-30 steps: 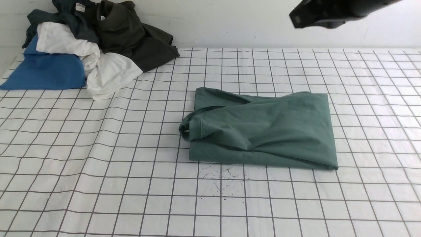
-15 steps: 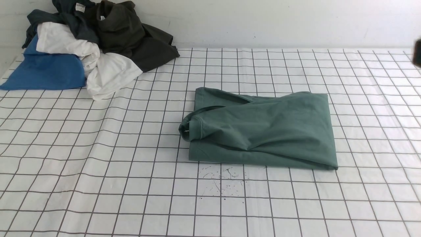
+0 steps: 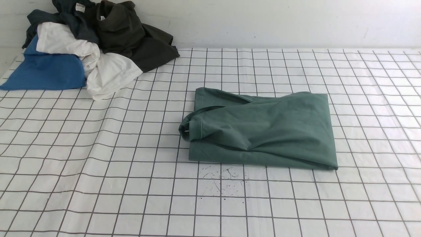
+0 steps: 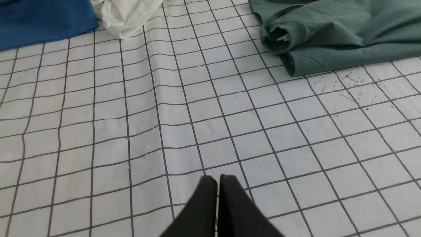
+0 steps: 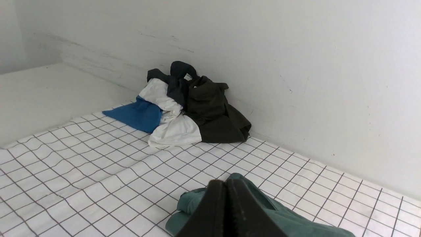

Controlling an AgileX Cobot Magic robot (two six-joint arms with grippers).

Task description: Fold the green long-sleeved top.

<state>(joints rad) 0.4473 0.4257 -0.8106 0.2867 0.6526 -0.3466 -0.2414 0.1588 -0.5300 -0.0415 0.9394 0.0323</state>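
Observation:
The green long-sleeved top [image 3: 263, 130] lies folded into a compact rectangle in the middle of the checked tablecloth, its ribbed neck bunched at the left end. Neither arm shows in the front view. In the left wrist view my left gripper [image 4: 218, 179] is shut and empty, above bare cloth some way from the top [image 4: 335, 33]. In the right wrist view my right gripper [image 5: 225, 182] is shut and empty, held above the table with the top [image 5: 296, 220] below and behind its fingers, not touching it.
A heap of clothes sits at the back left corner against the wall: a blue garment [image 3: 46, 70], a white one [image 3: 105, 74] and a dark olive-black one [image 3: 138, 39]. Ink specks [image 3: 223, 181] mark the cloth in front of the top.
The right arm, seen at the front view's upper right a second ago, has withdrawn out of that view. The top has not moved.

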